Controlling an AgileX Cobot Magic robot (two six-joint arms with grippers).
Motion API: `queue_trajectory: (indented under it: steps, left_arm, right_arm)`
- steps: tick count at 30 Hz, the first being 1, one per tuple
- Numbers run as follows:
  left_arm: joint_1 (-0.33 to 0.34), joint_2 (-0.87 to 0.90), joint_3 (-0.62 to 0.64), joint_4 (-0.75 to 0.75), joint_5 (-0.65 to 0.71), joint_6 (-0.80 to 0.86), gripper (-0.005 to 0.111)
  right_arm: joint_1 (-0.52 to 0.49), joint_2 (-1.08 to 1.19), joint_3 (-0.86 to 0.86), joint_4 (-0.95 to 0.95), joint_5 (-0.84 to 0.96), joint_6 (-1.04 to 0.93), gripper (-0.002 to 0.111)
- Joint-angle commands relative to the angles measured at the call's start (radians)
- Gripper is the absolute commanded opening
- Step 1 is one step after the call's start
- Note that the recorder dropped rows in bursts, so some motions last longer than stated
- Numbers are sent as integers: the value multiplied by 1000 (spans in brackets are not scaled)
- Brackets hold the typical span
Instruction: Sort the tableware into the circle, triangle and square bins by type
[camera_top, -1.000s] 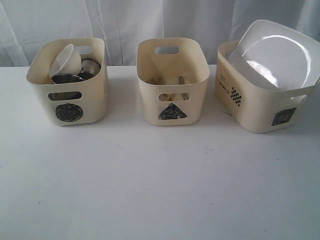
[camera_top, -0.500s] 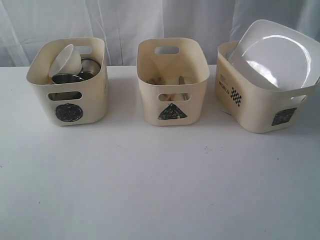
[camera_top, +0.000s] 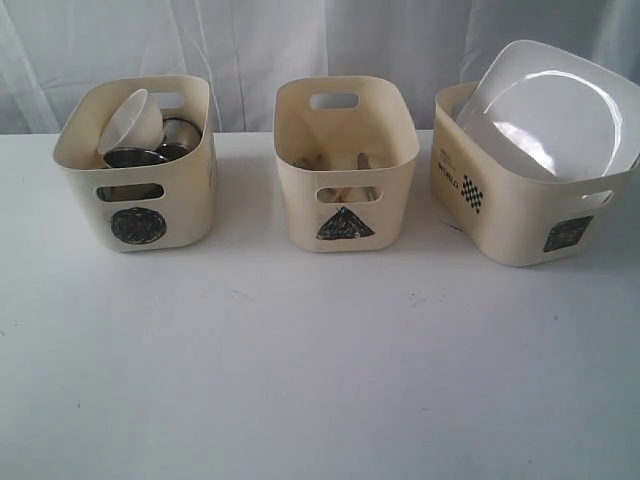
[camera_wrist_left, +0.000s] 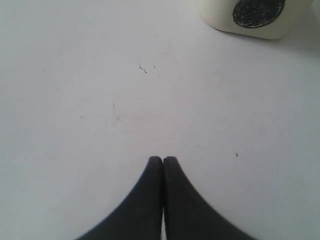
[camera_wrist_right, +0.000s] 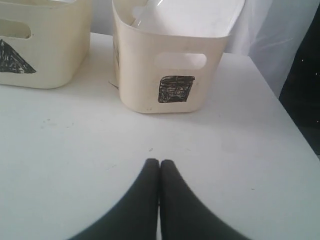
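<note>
In the circle bin (camera_top: 135, 205), on the left: a small white bowl (camera_top: 130, 122), tilted on top of shiny steel cups (camera_top: 178, 135). In the triangle bin (camera_top: 345, 170), in the middle: some pale long pieces (camera_top: 335, 161) low at the bottom, too dim to name one by one; probably the chopsticks and the cutlery. In the square bin (camera_top: 510, 215), on the right: the large white plate (camera_top: 550, 105), leaning on its edge and rising above the rim. No tableware visible on the desk (camera_top: 320, 380) in front of the bins.

Judged from this: sorting finished, or very nearly. Nothing left to pick up, as far as can be seen.

Left end effector (camera_wrist_left: 163, 160): closed tight, tips touching each other, holding nothing, above bare desk, with the circle bin ahead of it and well apart. Right end effector (camera_wrist_right: 159, 162): also closed tip to tip and empty, above the desk in front of the square bin, near it but not touching, with the triangle bin off to one side. Neither end effector visible in the exterior view.

Behind the bins, a white curtain (camera_top: 300, 50).
</note>
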Motion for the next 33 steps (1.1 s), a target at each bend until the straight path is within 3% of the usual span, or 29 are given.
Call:
queue_trajectory:
  steps: [1, 33]
  left_arm:
    - [-5, -5, 10, 1, 48, -5, 0]
    - [-5, -5, 10, 1, 48, -5, 0]
  right_arm:
    - [9, -6, 2, -19, -1, 24, 0]
    - [9, -6, 2, -16, -1, 3, 0]
